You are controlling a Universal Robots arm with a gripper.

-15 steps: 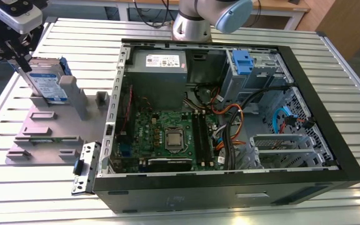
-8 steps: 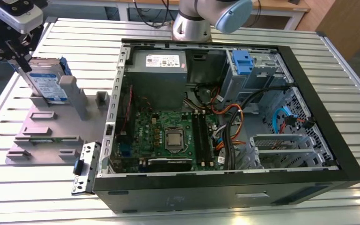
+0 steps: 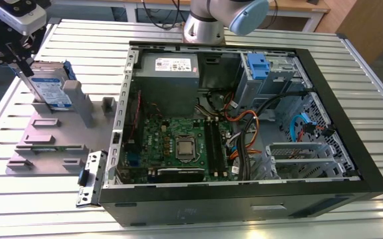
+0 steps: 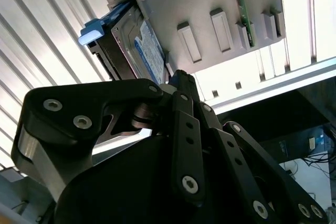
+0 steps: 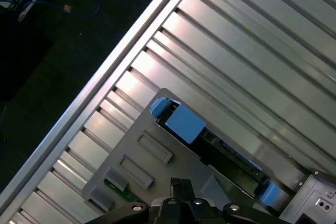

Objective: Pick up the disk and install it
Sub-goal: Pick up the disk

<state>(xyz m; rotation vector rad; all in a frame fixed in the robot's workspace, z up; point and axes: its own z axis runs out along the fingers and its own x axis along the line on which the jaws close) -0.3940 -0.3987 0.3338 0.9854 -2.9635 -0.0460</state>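
Note:
The disk (image 3: 50, 85) is a silver drive with a white-and-blue label and a blue carrier frame. It stands on edge in a slot of the grey fixture (image 3: 45, 144), at the exterior view's left beside the open computer case (image 3: 350, 164). My gripper (image 3: 24, 69) hangs right at the disk's upper far corner, reaching down along its edge. In the second wrist view the disk (image 4: 142, 51) sits just past the gripper (image 4: 176, 77). In the first wrist view the blue carrier handle (image 5: 181, 121) lies beyond the gripper (image 5: 181, 184).
Inside the case lie a motherboard (image 3: 178, 144), a grey power-supply box (image 3: 168, 69), cable bundles and a drive bay with a blue clip (image 3: 258, 67). The arm's base (image 3: 208, 25) stands behind the case. A metal bracket (image 3: 90, 179) lies near the case's front corner.

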